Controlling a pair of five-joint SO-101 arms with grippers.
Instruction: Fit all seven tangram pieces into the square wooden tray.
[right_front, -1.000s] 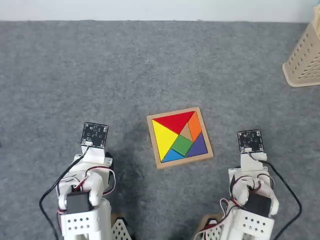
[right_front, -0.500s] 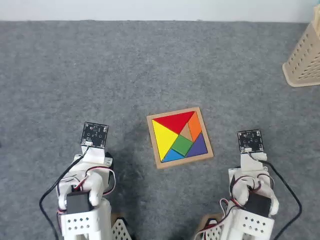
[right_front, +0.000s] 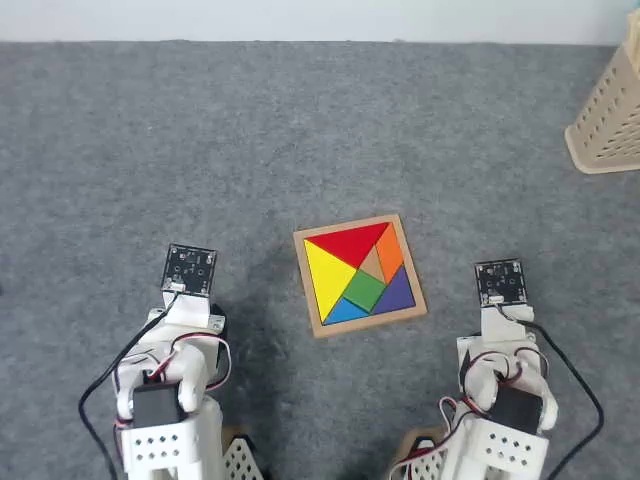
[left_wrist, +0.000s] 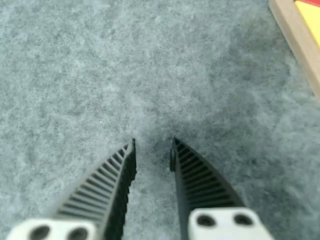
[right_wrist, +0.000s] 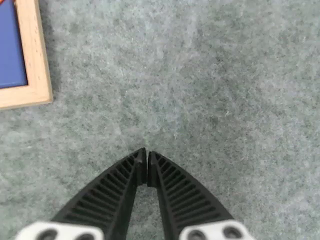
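Note:
The square wooden tray (right_front: 312, 282) lies mid-table, turned slightly, between the two arms. Inside it sit a red triangle (right_front: 350, 244), a yellow triangle (right_front: 325, 275), an orange piece (right_front: 390, 252), a small tan triangle (right_front: 372, 265), a green square (right_front: 365, 291), a blue triangle (right_front: 346, 310) and a purple triangle (right_front: 398, 293), fitted flush. My left gripper (left_wrist: 153, 146) hovers over bare carpet beside the tray rim (left_wrist: 295, 35), fingers a little apart and empty. My right gripper (right_wrist: 146, 153) is shut on nothing, near the tray corner (right_wrist: 35, 60) with the purple piece (right_wrist: 10, 55).
A beige perforated container (right_front: 610, 110) stands at the far right edge. Grey carpet (right_front: 200, 140) covers the table all around the tray. The left arm (right_front: 170, 370) and right arm (right_front: 505, 380) are drawn back at the near edge.

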